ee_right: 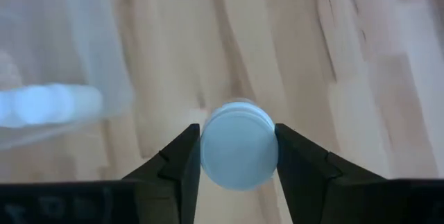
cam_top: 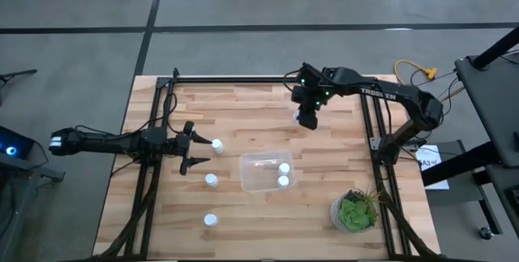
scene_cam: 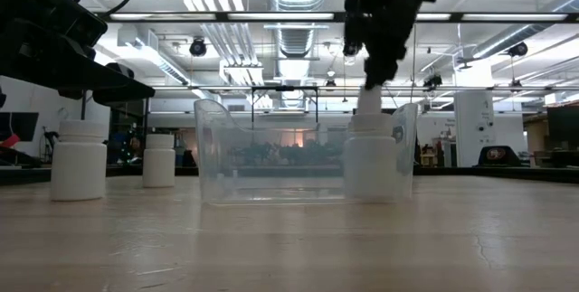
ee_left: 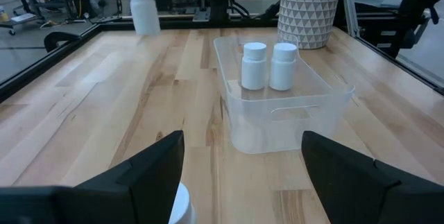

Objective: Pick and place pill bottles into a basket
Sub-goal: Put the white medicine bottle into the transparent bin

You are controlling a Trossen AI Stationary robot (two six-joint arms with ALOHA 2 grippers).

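**A:** Where is the right tool just now?

**B:** Over the worktop towards its far edge, right of the middle. Its fingers are pinching a pill bottle by the sides of the cap, and in the low view that bottle hangs clear of the wood, above the basket's rim.

**A:** And the basket?

**B:** The clear basket sits near the middle of the worktop, a bit towards the near edge. Two pill bottles stand upright inside it, side by side at its right end.

**A:** The left tool?

**B:** The left tool lies low near the left edge with its fingers spread. One bottle stands just beyond the fingertips. Two more stand loose on the wood: one just left of the basket, another nearer the front edge.

**A:** Anything else up there?

**B:** A potted plant by the near right corner.
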